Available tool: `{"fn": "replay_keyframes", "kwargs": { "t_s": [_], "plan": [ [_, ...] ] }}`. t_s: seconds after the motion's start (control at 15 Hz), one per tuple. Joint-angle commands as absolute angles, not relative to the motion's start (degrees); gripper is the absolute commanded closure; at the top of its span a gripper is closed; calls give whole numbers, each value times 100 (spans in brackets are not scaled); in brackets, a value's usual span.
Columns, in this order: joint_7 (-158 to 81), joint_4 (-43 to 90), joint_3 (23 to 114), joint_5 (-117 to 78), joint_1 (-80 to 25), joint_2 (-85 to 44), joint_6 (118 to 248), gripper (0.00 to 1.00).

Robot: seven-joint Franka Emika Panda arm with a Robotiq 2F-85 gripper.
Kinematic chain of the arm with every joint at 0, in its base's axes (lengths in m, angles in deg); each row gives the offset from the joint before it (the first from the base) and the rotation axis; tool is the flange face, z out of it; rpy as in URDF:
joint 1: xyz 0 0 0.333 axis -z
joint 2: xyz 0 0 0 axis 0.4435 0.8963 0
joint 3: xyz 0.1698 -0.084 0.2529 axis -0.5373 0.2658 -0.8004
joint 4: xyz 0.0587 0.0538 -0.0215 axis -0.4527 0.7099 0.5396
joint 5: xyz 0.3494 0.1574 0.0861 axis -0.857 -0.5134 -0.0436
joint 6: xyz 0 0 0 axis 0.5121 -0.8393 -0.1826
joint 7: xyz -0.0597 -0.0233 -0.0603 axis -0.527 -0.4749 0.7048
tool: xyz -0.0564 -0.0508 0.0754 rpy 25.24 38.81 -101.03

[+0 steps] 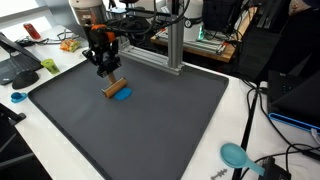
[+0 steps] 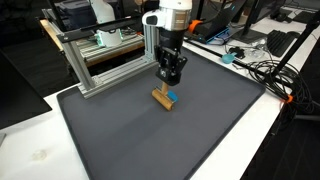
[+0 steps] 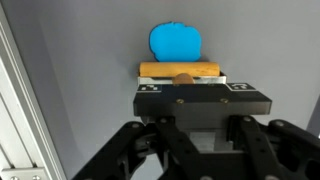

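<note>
A small wooden roller (image 1: 113,87) (image 2: 160,97) sits low over the dark grey mat (image 1: 160,130) (image 2: 170,140), with a round blue piece (image 1: 122,96) (image 2: 172,97) right beside it on the mat. My gripper (image 1: 105,72) (image 2: 167,82) points straight down and is shut on the roller from above. In the wrist view the gripper (image 3: 200,95) fills the lower half. The wooden roller (image 3: 180,69) lies crosswise just past the fingertips, and the blue piece (image 3: 176,42) lies beyond it. The contact itself is hidden by the fingers.
An aluminium frame (image 1: 175,50) (image 2: 100,60) stands along the mat's far edge, close to the arm. A teal scoop (image 1: 235,155) (image 2: 228,57) lies off the mat on the white table. Cables (image 2: 270,75) and desk clutter surround the table.
</note>
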State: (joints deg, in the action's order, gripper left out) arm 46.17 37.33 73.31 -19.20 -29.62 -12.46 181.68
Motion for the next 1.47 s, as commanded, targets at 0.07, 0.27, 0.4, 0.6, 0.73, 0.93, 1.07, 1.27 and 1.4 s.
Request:
{"fn": "replay_keyframes", "kwargs": {
  "t_s": [0.07,0.27,0.4,0.6,0.73,0.93,1.07,1.27,1.4],
  "plan": [
    [4968,3752,7459,-1659,-3011,-955,18520,78],
    [5218,3755,7532,-1451,-3054,-982,18537,78],
    [5088,3838,7499,-1410,-2976,-1199,18427,78],
    [4462,4299,7446,-1459,-2806,-1851,18496,78],
    [3838,4680,7389,-1545,-2673,-2322,18640,78],
    [2612,5188,7248,-1773,-2495,-3130,18536,78],
    [1965,5480,7185,-1772,-2485,-3591,18351,78],
    [1225,5984,7008,-1702,-2533,-4196,18037,78],
    [733,6258,6856,-1708,-2548,-4526,17804,78]
  ]
}}
